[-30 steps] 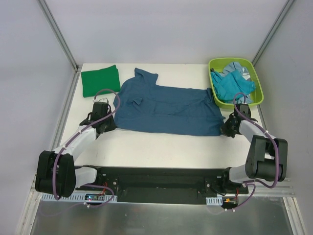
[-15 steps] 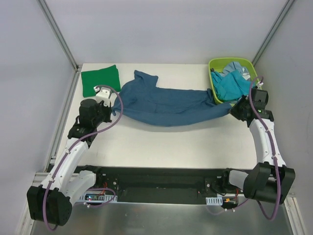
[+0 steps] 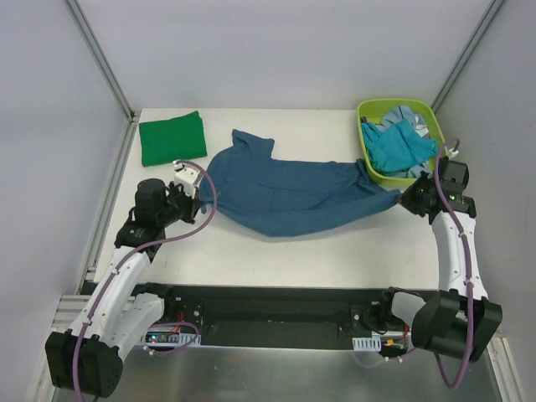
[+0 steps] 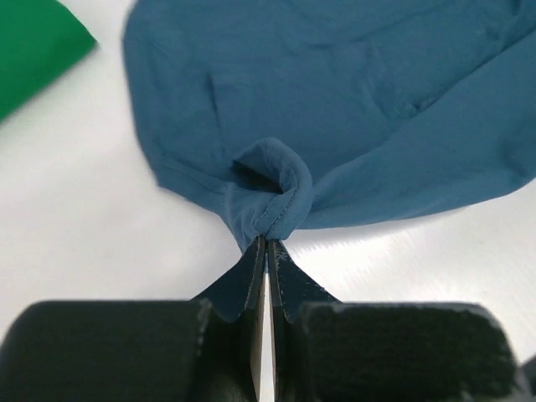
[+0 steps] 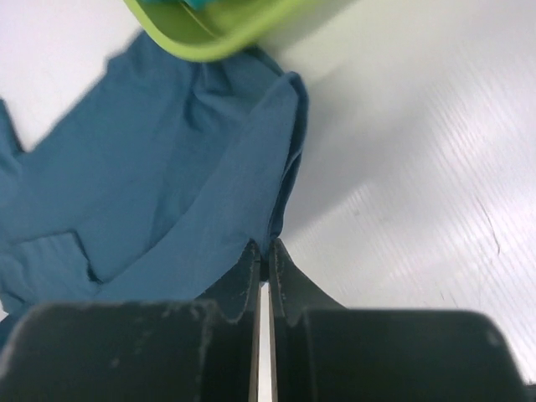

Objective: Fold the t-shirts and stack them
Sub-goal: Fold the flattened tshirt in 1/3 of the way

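Dark blue tee (image 3: 289, 194) | pinched in left pincer (image 4: 266, 243), right pincer (image 5: 263, 249) | shifted nearer

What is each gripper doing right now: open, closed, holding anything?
Left gripper: closed on the dark blue t-shirt.
Right gripper: closed on the same t-shirt's opposite edge.

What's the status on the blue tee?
Left gripper, right gripper shut on dark blue t-shirt, stretched between them. Green t-shirt folded, far left. Lime bin near right gripper.
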Robot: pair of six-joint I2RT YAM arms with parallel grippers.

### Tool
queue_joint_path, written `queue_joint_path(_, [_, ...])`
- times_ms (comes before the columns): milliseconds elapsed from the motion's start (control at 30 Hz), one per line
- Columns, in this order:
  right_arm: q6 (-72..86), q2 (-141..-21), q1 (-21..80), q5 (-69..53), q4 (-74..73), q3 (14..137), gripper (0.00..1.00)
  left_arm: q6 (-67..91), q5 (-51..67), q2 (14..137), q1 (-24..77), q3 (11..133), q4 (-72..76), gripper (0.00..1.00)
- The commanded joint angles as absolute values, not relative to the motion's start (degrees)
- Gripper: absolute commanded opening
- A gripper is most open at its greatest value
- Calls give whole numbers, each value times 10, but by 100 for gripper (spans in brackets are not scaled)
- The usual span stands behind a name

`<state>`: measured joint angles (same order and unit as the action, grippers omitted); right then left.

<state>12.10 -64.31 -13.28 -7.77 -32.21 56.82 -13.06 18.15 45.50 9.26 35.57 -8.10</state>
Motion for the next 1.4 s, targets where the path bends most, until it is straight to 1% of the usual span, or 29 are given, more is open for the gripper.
queue_joint_path(0, [127, -610, -140, -62, -345, 513, 0, -10, 227, 471, 95, 330, -86, 0])
queue_joint_path(67, [119, -610, -142, -55, -344, 498, 1, 50, 171, 499, 105, 318, -77, 0])
queue_joint_path(100, [117, -613, -143, -48, -342, 491, 1, 52, 191, 513, 105, 311, -85, 0])
queue_joint_path(200, [110, -630, -148, -40, -343, 478, 1, 83, 199, 539, 105, 302, -97, 0])
queue_joint_path(333, [117, -638, -156, -9, -345, 459, 2, 140, 165, 544, 109, 292, -111, 0])
queue_joint_path(433, [113, -632, -157, -9, -343, 452, 3, 205, 61, 553, 113, 297, -152, 0])
queue_joint_path(500, [118, -622, -158, -4, -346, 444, 5, 251, 4, 568, 113, 315, -205, 0])
queue_joint_path(533, [120, -621, -158, 17, -345, 439, 5, 267, -32, 576, 113, 329, -232, 0])
queue_joint_path(567, [120, -620, -158, 22, -344, 435, 6, 284, -45, 583, 113, 339, -254, 0])
queue_joint_path(733, [129, -615, -161, 19, -346, 426, 6, 318, -4, 605, 113, 375, -326, 0])
queue_joint_path(800, [132, -612, -161, 19, -348, 426, 6, 345, -33, 602, 113, 398, -398, 0])
queue_joint_path(867, [127, -606, -161, 29, -355, 423, 6, 393, -86, 585, 113, 413, -473, 0])
queue_joint_path(900, [126, -602, -160, 43, -365, 423, 6, 408, -90, 572, 113, 421, -509, 0])
queue_joint_path(1000, [121, -581, -161, 76, -380, 414, 8, 414, -65, 520, 117, 420, -531, 0])
queue_joint_path(1033, [120, -575, -161, 79, -384, 411, 8, 415, -56, 504, 119, 421, -535, 5])
queue_joint_path(1067, [120, -568, -161, 81, -388, 409, 9, 414, -49, 487, 119, 424, -540, 17])
queue_joint_path(1100, [116, -561, -161, 76, -389, 409, 10, 410, -44, 471, 120, 428, -542, 74])
queue_joint_path(1133, [111, -554, -161, 71, -392, 406, 17, 410, -45, 459, 119, 432, -551, 99])
queue_joint_path(1200, [103, -542, -161, 85, -409, 406, 25, 412, -53, 430, 119, 448, -569, 99])
queue_joint_path(1233, [101, -534, -161, 94, -416, 406, 33, 412, -55, 413, 120, 457, -573, 99])
queue_joint_path(1267, [105, -525, -161, 108, -427, 409, 51, 417, -53, 396, 119, 466, -577, 99])
queue_joint_path(1300, [108, -516, -161, 114, -438, 410, 65, 421, -48, 380, 119, 474, -577, 99])
queue_joint_path(1333, [108, -505, -161, 114, -443, 412, 74, 424, -45, 365, 119, 480, -569, 99])
queue_joint_path(1367, [105, -495, -160, 115, -445, 414, 80, 429, -41, 355, 120, 489, -563, 99])
